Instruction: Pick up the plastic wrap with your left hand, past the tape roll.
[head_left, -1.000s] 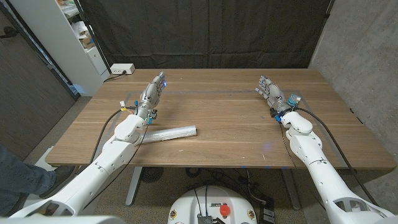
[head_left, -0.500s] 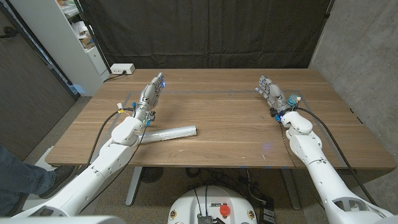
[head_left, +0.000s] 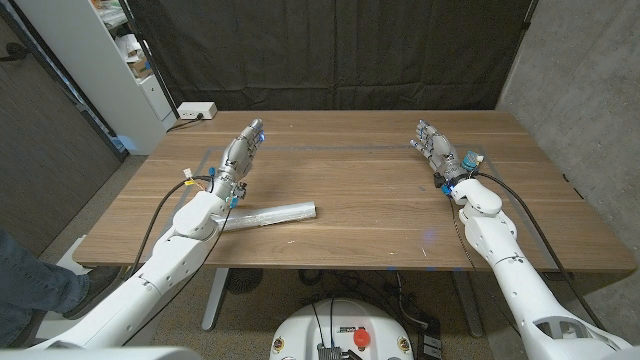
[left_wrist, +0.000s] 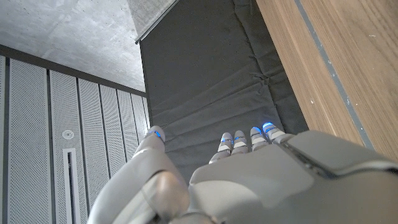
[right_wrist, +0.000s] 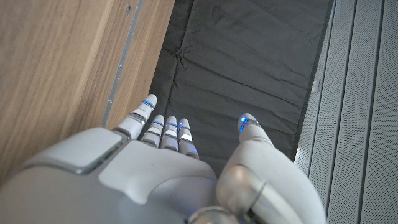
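The plastic wrap (head_left: 270, 214) is a long pale roll lying flat near the table's front left, running left to right. My left hand (head_left: 241, 153) is raised above the table just behind the roll's left end, fingers straight and apart, holding nothing; its forearm crosses over that end. The left wrist view shows the palm side of my left hand (left_wrist: 261, 177) with fingertips (left_wrist: 268, 128) pointing at the black curtain. My right hand (head_left: 434, 146) stands at the far right of the table, fingers extended, empty. The right wrist view shows the palm side of that hand (right_wrist: 155, 168).
The wooden table (head_left: 370, 190) has a thin tape line (head_left: 330, 147) across its far part. A black curtain (head_left: 330, 50) hangs behind it. A white shelf (head_left: 120, 60) and a power strip (head_left: 196, 111) stand at the back left. A person's leg (head_left: 30, 280) shows at the lower left.
My left arm has drifted slightly left and toward the front, with the hand still open above the table. The roll and my right hand have not moved.
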